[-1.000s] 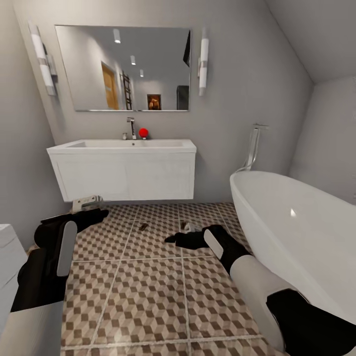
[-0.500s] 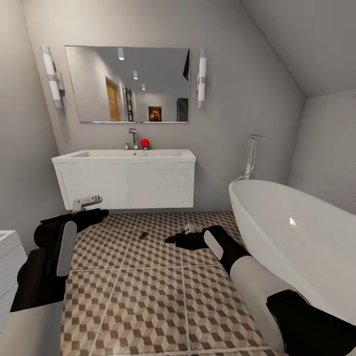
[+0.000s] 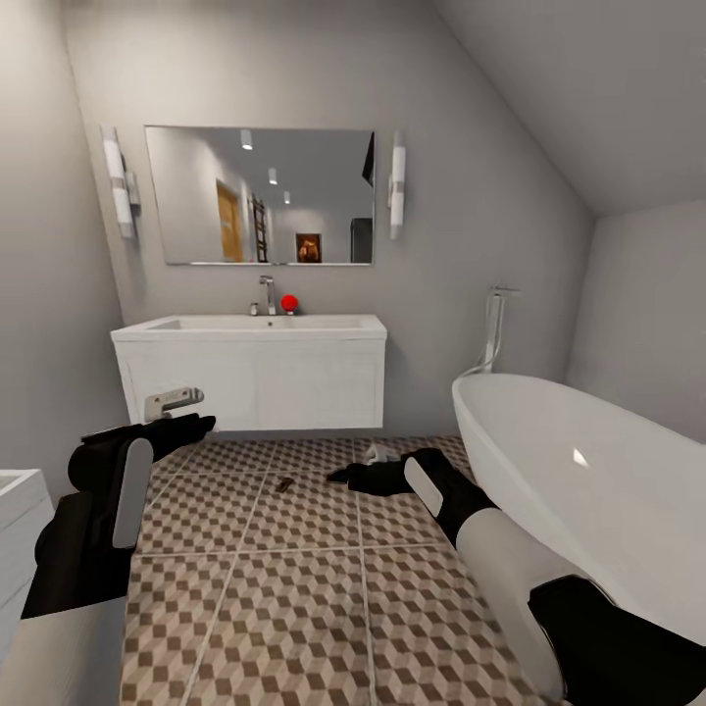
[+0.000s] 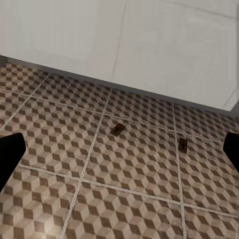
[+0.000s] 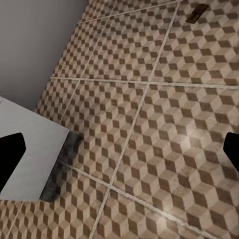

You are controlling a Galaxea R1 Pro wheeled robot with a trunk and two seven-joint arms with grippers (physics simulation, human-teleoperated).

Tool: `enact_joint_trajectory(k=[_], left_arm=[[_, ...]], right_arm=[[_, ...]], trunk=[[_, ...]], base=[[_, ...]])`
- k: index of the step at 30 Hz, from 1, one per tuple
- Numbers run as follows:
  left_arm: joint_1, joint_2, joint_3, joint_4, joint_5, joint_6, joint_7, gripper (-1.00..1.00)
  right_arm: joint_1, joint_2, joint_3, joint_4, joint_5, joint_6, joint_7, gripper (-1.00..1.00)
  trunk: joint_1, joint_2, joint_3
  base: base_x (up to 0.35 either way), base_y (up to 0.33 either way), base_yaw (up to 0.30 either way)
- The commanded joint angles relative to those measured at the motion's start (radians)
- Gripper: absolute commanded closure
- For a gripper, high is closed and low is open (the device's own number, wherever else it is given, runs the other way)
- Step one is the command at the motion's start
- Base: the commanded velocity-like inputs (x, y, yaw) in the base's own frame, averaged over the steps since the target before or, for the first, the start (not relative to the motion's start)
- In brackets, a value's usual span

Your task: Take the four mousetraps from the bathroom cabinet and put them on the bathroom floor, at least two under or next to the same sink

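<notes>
Two mousetraps (image 4: 117, 130) (image 4: 182, 144) lie flat on the patterned bathroom floor (image 4: 124, 194), just in front of the white sink unit (image 4: 149, 45). The head view shows one mousetrap (image 3: 284, 482) on the tiles before the sink (image 3: 250, 328). One mousetrap (image 5: 198, 13) sits at the edge of the right wrist view. My left gripper (image 4: 119, 149) (image 3: 186, 422) hangs open above the floor with nothing in it. My right gripper (image 5: 119, 154) (image 3: 348, 476) is open too, and holds nothing. The cabinet is in view.
A white bathtub (image 3: 588, 490) fills the right side, with a floor-standing tap (image 3: 493, 328) behind it. A mirror (image 3: 260, 196) hangs over the sink, and a red object (image 3: 288, 303) stands by the faucet. A white fixture (image 3: 20, 510) (image 5: 30, 144) is at my left.
The whole head view has shifted: sink, tub and floor sit lower and slightly smaller in the picture. Both arms hold the same pose, and the mousetraps lie where they were.
</notes>
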Motion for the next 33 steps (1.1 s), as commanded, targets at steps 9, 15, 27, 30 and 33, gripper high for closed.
enact_joint_trajectory(k=[9, 15, 27, 30, 33], left_arm=[[-0.001, 0.001, 0.0, -0.001, 0.015, 0.004, 0.009, -1.0], [-0.001, 0.003, 0.0, -0.001, 0.016, 0.004, 0.009, -1.0], [-0.001, 0.003, 0.0, -0.001, 0.017, 0.004, 0.009, -1.0], [-0.001, 0.003, 0.0, -0.001, 0.017, 0.004, 0.009, -1.0], [-0.001, 0.002, 0.0, -0.001, 0.017, 0.004, 0.009, -1.0]], right_arm=[[0.0, 0.0, 0.0, -0.001, 0.006, 0.002, 0.004, -1.0], [0.0, 0.0, 0.0, 0.0, 0.006, -0.023, 0.003, -1.0], [0.013, 0.0, -0.001, -0.001, 0.005, -0.082, 0.004, -1.0], [0.014, 0.0, -0.001, -0.002, 0.005, -0.085, 0.004, -1.0], [0.014, 0.0, -0.001, -0.002, 0.005, -0.087, 0.005, -1.0]], trunk=[[-0.004, 0.002, 0.034], [-0.007, 0.003, 0.057], [-0.012, 0.006, 0.103], [-0.014, 0.007, 0.115], [-0.015, 0.007, 0.126]], base=[[0.0, 0.0, 0.0], [0.0, 0.0, 0.0], [0.0, 0.0, 0.0], [0.0, 0.0, 0.0], [0.0, 0.0, 0.0]])
